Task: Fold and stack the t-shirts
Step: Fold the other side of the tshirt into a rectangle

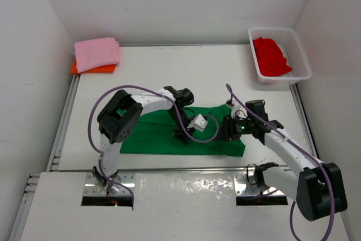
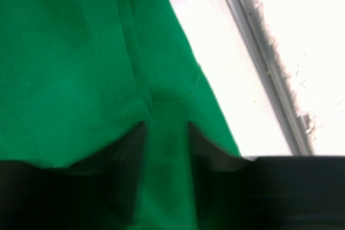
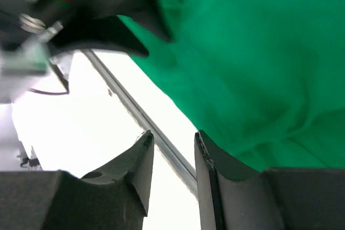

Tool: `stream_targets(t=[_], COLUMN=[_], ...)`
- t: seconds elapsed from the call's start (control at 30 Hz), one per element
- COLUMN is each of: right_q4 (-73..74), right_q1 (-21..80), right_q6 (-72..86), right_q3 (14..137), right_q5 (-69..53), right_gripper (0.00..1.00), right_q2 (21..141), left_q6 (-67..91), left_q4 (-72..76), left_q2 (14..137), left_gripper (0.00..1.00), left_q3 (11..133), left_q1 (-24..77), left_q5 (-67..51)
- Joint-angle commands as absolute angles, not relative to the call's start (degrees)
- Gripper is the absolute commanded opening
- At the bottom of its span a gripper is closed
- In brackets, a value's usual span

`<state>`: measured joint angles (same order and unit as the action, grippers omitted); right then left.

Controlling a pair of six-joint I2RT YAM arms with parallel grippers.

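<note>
Green tee (image 1: 163,136) lies spread mid-bench (image 1: 141,83), both arms over it. L hand (image 2: 166,127) jaws narrowly apart, cloth in the gap, can't tell if pinched. R hand (image 3: 173,136) also narrow, nothing in it, at the tee's edge. Pink tee (image 1: 97,53) sits on orange tee (image 1: 93,69) back-left, red tee (image 1: 271,55) in basket (image 1: 302,55). Rec: lift both hands straight up, sync'd, else the fold prob drags.

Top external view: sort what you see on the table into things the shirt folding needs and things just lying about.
Belongs to the job:
green t-shirt, spread between the arms
pink t-shirt, folded, lying on the orange t-shirt at far left
red t-shirt, crumpled in the basket

Just lying about:
white mesh basket, far right corner
</note>
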<state>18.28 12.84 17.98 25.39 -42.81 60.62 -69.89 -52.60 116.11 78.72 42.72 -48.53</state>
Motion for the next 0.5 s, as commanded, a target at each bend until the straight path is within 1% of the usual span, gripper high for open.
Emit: stream_targets(t=[0.0,0.03,0.1,0.13,0.17,0.23,0.3,0.37,0.47], right_q4=[12.0,10.6,10.9,11.3,12.2,12.5,12.3,13.8,14.2], right_q1=[12.8,12.8,12.8,12.7,12.5,11.8,10.6,9.0,7.1], right_q6=[20.6,21.8,23.7,24.9,26.0,29.3,32.1,32.9,33.2], right_q3=[25.9,25.8,27.3,28.0,28.7,31.0,33.7,35.8,38.6], right_q5=[-45.6,-43.4,-33.8,-28.8,-18.8,-11.4,-4.0,-1.7,-1.6], right_gripper=[0.34,0.34,0.33,0.33,0.33,0.33,0.33,0.33,0.34], right_q2=[58.9,59.1,60.3,60.4,60.4,60.4,61.8,64.3,70.5], left_q6=[-74.7,-72.5,-69.7,-65.5,-63.7,-58.7,-57.1,-56.4,-58.1], left_q4=[-53.5,-51.9,-49.9,-47.5,-46.7,-46.3,-48.1,-52.5,-59.5], left_q2=[113.2,113.0,112.9,112.5,112.4,112.1,111.4,110.7,109.2], left_gripper=[0.39,0.51,0.59,0.6,0.6,0.6,0.6,0.6,0.6], left_q3=[79.1,79.4,79.7,80.2,80.6,83.0,85.3,89.3,92.9], left_q1=[42.9,42.9,42.9,42.8,42.7,41.9,41.1,39.4,36.3], left_q5=[-47.3,-47.3,-47.8,-48.2,-48.6,-50.7,-52.6,-54.3,-54.0])
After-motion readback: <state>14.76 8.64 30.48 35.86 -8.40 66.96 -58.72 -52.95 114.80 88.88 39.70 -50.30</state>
